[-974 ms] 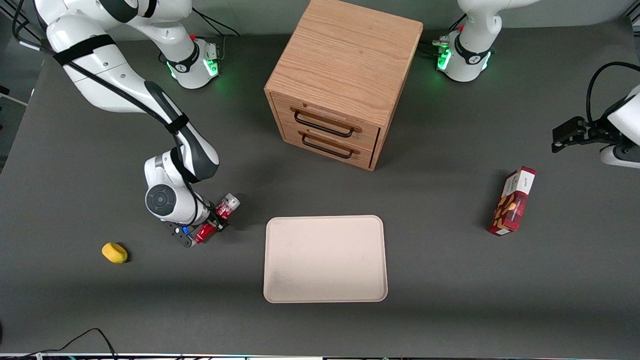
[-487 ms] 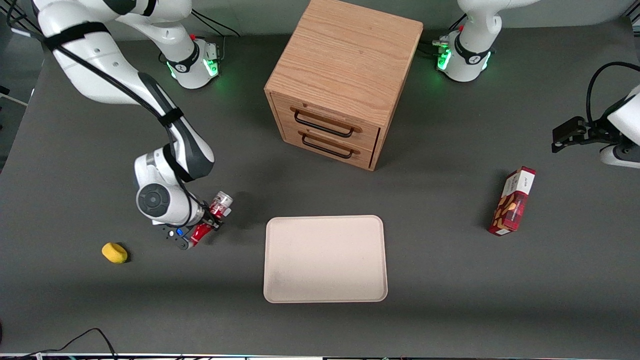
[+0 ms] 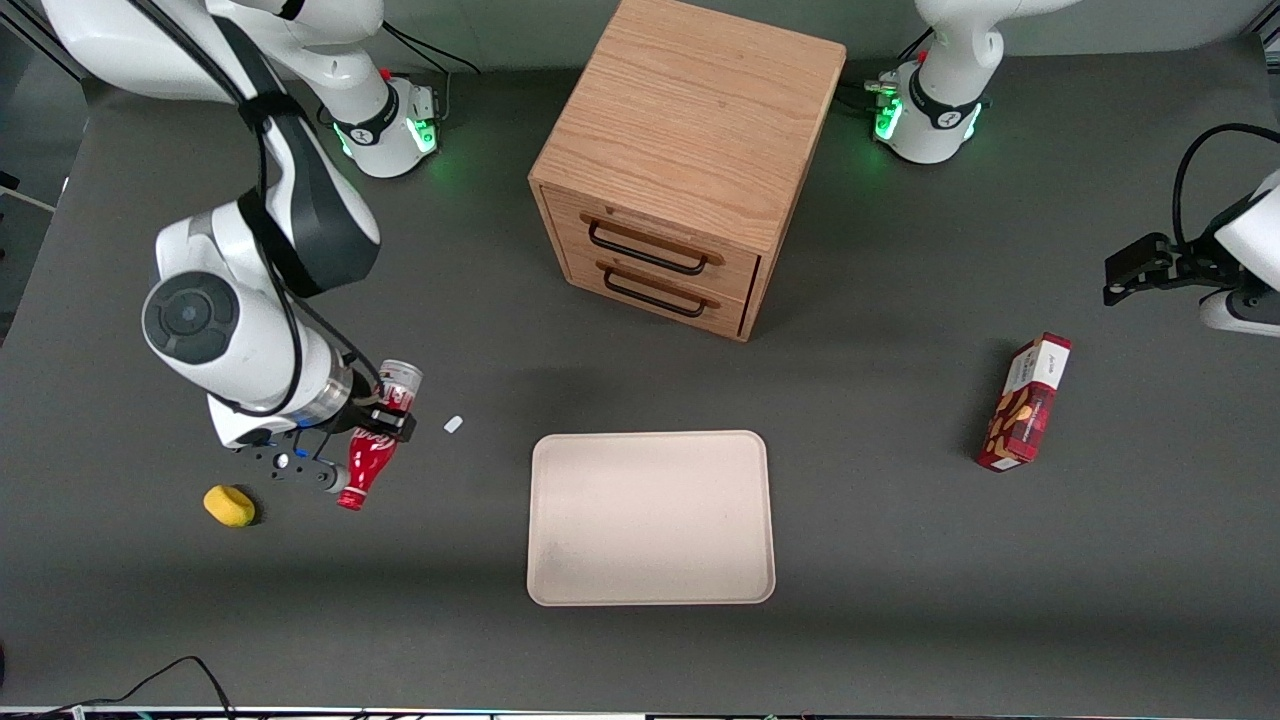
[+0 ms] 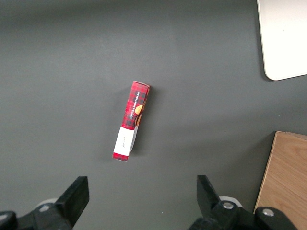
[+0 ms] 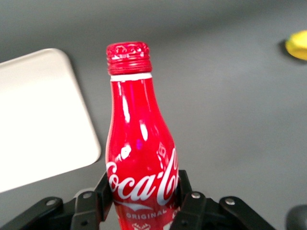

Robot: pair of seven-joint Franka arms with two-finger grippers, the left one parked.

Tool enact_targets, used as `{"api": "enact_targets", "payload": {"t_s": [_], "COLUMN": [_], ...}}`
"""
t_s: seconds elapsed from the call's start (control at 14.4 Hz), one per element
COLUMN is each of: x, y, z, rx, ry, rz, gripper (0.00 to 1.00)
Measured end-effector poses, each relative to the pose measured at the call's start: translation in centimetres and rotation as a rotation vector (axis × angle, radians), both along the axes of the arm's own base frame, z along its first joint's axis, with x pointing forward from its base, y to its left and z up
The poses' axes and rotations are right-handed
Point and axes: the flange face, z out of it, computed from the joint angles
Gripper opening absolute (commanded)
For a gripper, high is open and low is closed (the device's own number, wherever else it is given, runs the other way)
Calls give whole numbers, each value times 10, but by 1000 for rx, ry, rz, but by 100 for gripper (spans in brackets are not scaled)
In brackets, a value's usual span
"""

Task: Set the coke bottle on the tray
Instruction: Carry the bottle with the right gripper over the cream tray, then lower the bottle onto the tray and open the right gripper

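Observation:
My right gripper (image 3: 385, 418) is shut on the coke bottle (image 3: 372, 450), a slim red bottle with white script. It holds the bottle lifted off the table, red neck pointing toward the front camera and silvery end farther from it. In the right wrist view the fingers (image 5: 103, 191) clamp the bottle (image 5: 140, 143) at its logo. The cream-beige tray (image 3: 650, 518) lies flat on the dark table, beside the bottle toward the parked arm's end; its rounded corner shows in the right wrist view (image 5: 43, 120).
A yellow lump (image 3: 229, 505) lies on the table near the gripper. A small white scrap (image 3: 453, 424) lies between bottle and tray. A wooden two-drawer cabinet (image 3: 685, 160) stands farther back. A red-and-white snack box (image 3: 1024, 402) lies toward the parked arm's end.
The right arm has risen and drawn away from the tray, lifting the bottle off the table. A small white scrap now shows where the bottle lay.

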Motion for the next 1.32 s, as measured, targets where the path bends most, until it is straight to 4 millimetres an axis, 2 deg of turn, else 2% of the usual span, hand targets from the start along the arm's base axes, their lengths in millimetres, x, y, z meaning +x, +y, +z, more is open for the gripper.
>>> {"api": "enact_targets", "payload": {"t_s": [0.14,0.21,0.28,0.35,0.42,0.63,0.7,0.77,0.9,1.32], "x": [5,8,13,21,31,49,51,52,57,60], "y": [29,45,60,72,83,104,108,109,106,96], "z": [19,15,1,-23,-56,-171,-200,-220,-238,-255], "rx": [51,80,112,144,179,267,279,287,289,246], "ry": [-23,-19,-5,3,1,4,15,25,33,25], "rz": [43,64,83,93,95,92,104,117,128,155], "gripper": [0,0,0,0,0,0,0,0,0,0]}}
